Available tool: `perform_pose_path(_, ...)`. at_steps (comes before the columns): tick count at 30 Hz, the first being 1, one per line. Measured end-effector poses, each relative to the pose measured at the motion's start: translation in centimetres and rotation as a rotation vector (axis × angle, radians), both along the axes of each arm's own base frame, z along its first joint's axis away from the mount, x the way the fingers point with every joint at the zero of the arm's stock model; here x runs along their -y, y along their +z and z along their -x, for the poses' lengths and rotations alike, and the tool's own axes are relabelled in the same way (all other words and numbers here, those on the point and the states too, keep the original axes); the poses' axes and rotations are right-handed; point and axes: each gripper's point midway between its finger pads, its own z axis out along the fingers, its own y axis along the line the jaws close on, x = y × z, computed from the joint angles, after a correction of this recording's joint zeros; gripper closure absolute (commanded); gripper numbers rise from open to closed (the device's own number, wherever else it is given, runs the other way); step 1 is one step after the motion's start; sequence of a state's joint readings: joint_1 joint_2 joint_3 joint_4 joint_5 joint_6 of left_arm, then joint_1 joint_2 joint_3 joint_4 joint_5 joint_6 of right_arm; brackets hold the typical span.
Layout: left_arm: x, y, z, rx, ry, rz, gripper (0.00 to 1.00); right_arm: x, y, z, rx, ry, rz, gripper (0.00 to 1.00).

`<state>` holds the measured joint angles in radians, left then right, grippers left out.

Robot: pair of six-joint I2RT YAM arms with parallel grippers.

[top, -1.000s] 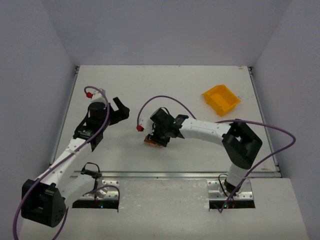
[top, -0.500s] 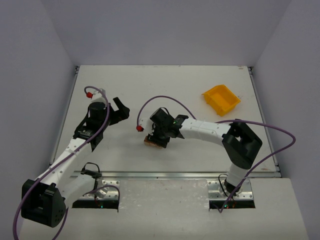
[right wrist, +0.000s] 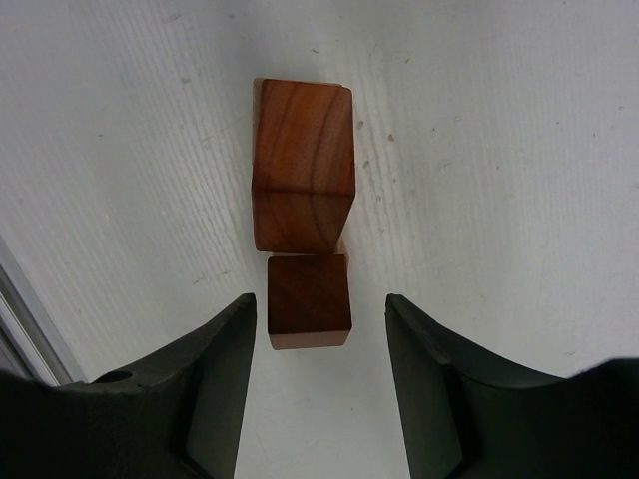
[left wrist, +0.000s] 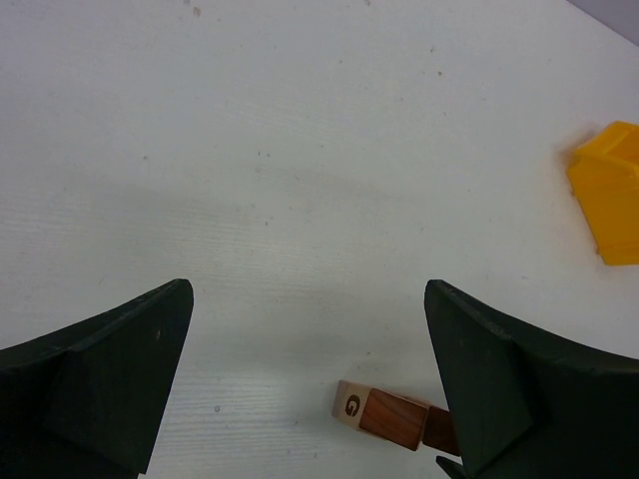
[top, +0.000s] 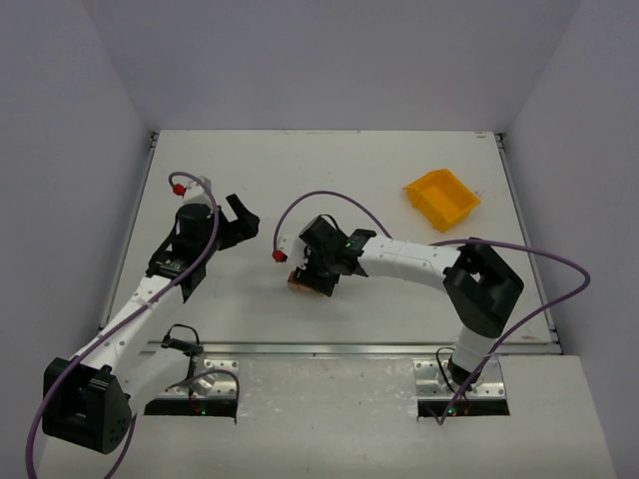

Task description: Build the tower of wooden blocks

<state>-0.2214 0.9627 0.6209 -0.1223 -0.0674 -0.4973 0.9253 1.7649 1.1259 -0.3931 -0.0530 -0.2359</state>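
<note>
One small block (right wrist: 310,301) stands untouched between the released right gripper (right wrist: 320,309) fingers, a larger block (right wrist: 305,190) at twelve o'clock. Left gripper (left wrist: 308,289) is likewise released.

Your blocks (top: 299,283) sit near the middle of the table (top: 399,160), under your right gripper (right wrist: 319,324). The bin (top: 441,198) is behind them, off to the right. Your left gripper (left wrist: 308,294) is to their left, well apart.

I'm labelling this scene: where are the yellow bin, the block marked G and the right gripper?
yellow bin (top: 440,199), overhead view, bare inside floor.
block marked G (left wrist: 349,404), left wrist view, lettered face.
right gripper (right wrist: 318,299), right wrist view, midway between fingertips.
</note>
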Motion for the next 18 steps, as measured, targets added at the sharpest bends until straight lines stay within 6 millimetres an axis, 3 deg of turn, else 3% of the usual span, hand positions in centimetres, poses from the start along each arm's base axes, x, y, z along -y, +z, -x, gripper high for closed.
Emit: perform_pose_path(18,0.0,0.0,0.0,0.0,-0.001,0.0,0.0,-0.9,1.1,-0.5,0.028,-0.006,-0.049,0.33)
